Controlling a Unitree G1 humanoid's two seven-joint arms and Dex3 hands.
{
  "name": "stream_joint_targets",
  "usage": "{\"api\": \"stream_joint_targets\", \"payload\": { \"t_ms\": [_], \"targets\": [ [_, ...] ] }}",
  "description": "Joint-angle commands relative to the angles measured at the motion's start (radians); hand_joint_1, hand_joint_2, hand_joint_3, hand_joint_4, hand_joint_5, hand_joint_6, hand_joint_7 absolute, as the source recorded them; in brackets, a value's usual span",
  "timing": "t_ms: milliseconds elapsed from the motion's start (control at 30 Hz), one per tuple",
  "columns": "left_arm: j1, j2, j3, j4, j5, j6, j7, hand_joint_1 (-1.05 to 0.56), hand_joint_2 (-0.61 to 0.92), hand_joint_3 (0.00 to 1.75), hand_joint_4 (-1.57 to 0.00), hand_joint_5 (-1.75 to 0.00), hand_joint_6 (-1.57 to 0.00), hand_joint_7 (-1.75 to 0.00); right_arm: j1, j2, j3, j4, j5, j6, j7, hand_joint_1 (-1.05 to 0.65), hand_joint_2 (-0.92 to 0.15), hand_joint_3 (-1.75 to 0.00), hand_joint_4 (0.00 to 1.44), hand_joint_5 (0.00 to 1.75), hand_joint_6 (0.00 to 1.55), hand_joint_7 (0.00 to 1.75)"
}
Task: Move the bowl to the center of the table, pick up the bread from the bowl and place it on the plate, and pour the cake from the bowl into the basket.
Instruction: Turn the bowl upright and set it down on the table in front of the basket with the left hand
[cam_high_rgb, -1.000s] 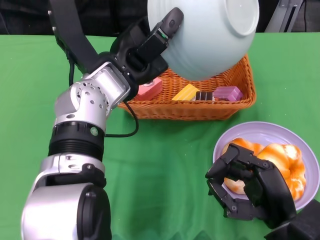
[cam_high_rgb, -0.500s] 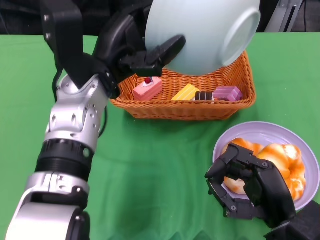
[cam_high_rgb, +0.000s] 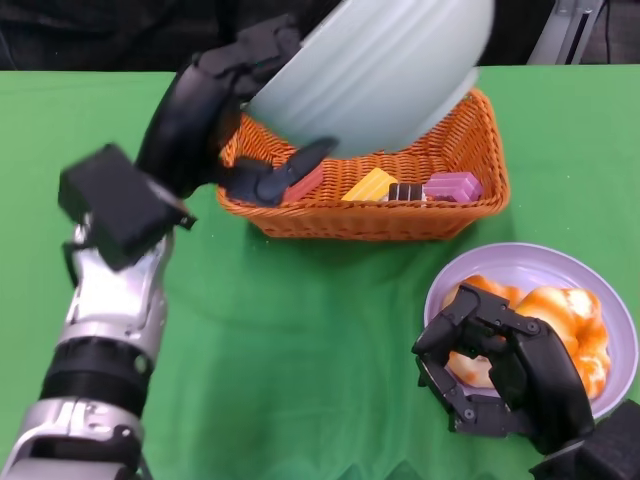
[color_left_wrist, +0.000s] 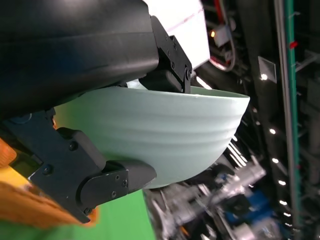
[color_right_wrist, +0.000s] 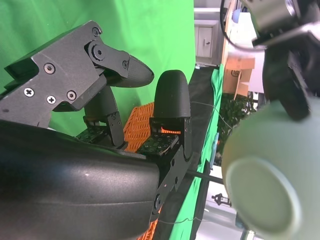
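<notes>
Change: since a second ago the left forearm has swung down and out to the basket's left, and the bowl has rolled from bottom-facing-the-camera toward a more level tilt above the basket; the right hand has stayed put.
Left hand (cam_high_rgb: 225, 110): clamped on the bowl's rim, one finger under its ribbed wall and the rest over the edge, held above the basket's left end.
Bowl (cam_high_rgb: 370, 70): pale green, ribbed outside, raised in the air over the back of the basket and tilted; only a sliver of its inside can be seen, in the left wrist view.
Basket (cam_high_rgb: 370, 215): orange wicker, on the green table (cam_high_rgb: 300, 340), directly below the bowl.
Cakes: a yellow wedge (cam_high_rgb: 372, 185), a dark brown slice (cam_high_rgb: 406, 191) and a purple block (cam_high_rgb: 453, 186) lie in a row inside the basket near its front wall; a pink piece (cam_high_rgb: 305, 183) lies at the basket's left end, partly behind a black finger.
Plate (cam_high_rgb: 520, 265): lilac, in front of the basket and to its right.
Bread (cam_high_rgb: 555, 320): golden glazed buns on the plate.
Right hand (cam_high_rgb: 495, 375): at the plate's near left edge, fingers curled in the air above the buns, holding nothing.
</notes>
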Motion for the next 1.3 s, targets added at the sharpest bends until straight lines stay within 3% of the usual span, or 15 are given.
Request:
{"api": "stream_joint_targets", "payload": {
  "t_ms": [33,167,267,367,633,700,800,867,1000,1167,1300],
  "targets": [
    [0.020,0.049,0.003,0.038,0.048,-0.142,0.073,-0.11,0.72,0.91,-0.78,-1.75,-0.70,-1.56,-0.006,-0.012,-0.009,-0.013,0.006,0.010,-0.008,-0.17,-0.51,-0.95,0.67,1.58,0.65,1.31],
    [0.047,0.092,0.009,0.090,0.107,-0.279,0.146,-0.08,0.77,0.84,-0.74,-1.75,-0.65,-1.63,-0.007,-0.010,-0.011,-0.015,0.014,0.009,-0.006,-0.15,-0.53,-0.92,0.67,1.57,0.65,1.29],
    [0.081,0.125,0.025,0.119,0.189,-0.386,0.242,-0.05,0.67,1.00,-0.73,-1.75,-0.67,-1.59,-0.007,-0.011,-0.015,-0.018,0.016,0.011,-0.007,-0.15,-0.57,-0.86,0.67,1.57,0.66,1.26],
    [0.120,0.148,0.044,0.114,0.292,-0.431,0.356,-0.06,0.64,1.00,-0.73,-1.75,-0.68,-1.55,-0.004,-0.014,-0.018,-0.031,0.020,0.025,-0.008,-0.15,-0.58,-0.84,0.67,1.57,0.67,1.25],
    [0.225,0.231,0.092,0.045,0.657,-0.486,0.748,-0.05,0.66,0.95,-0.72,-1.75,-0.67,-1.52,-0.013,-0.020,-0.024,-0.025,0.022,0.017,-0.017,-0.14,-0.61,-0.80,0.67,1.56,0.65,1.25],
    [0.247,0.261,0.084,0.029,0.779,-0.486,0.893,-0.05,0.72,0.82,-0.71,-1.75,-0.66,-1.51,-0.016,-0.021,-0.026,-0.020,0.027,0.017,-0.013,-0.12,-0.61,-0.82,0.66,1.57,0.65,1.25],
    [0.272,0.306,0.039,0.007,0.939,-0.445,1.108,-0.10,0.76,0.78,-0.70,-1.75,-0.63,-1.53,-0.019,-0.022,-0.027,-0.014,0.034,0.018,-0.006,-0.12,-0.59,-0.86,0.66,1.57,0.65,1.26],
    [0.289,0.337,-0.005,0.000,1.022,-0.415,1.247,-0.11,0.71,0.85,-0.70,-1.75,-0.60,-1.56,-0.017,-0.023,-0.028,-0.015,0.031,0.017,-0.009,-0.12,-0.58,-0.87,0.66,1.57,0.65,1.26],
    [0.294,0.406,-0.145,0.014,1.201,-0.329,1.580,-0.10,0.70,0.87,-0.69,-1.75,-0.54,-1.66,-0.014,-0.021,-0.035,-0.016,0.037,0.015,-0.007,-0.13,-0.58,-0.87,0.66,1.58,0.64,1.26],
    [0.270,0.460,-0.315,0.070,1.321,-0.237,1.888,-0.08,0.69,0.86,-0.68,-1.75,-0.49,-1.71,-0.015,-0.026,-0.041,-0.015,0.046,0.017,0.005,-0.13,-0.59,-0.86,0.66,1.58,0.64,1.25],
    [0.266,0.475,-0.407,0.098,1.350,-0.193,2.037,-0.11,0.87,0.46,-0.73,-1.75,-0.49,-1.71,-0.003,-0.022,-0.044,-0.031,0.033,0.030,-0.005,-0.12,-0.59,-0.87,0.66,1.58,0.65,1.25]
  ]
}}
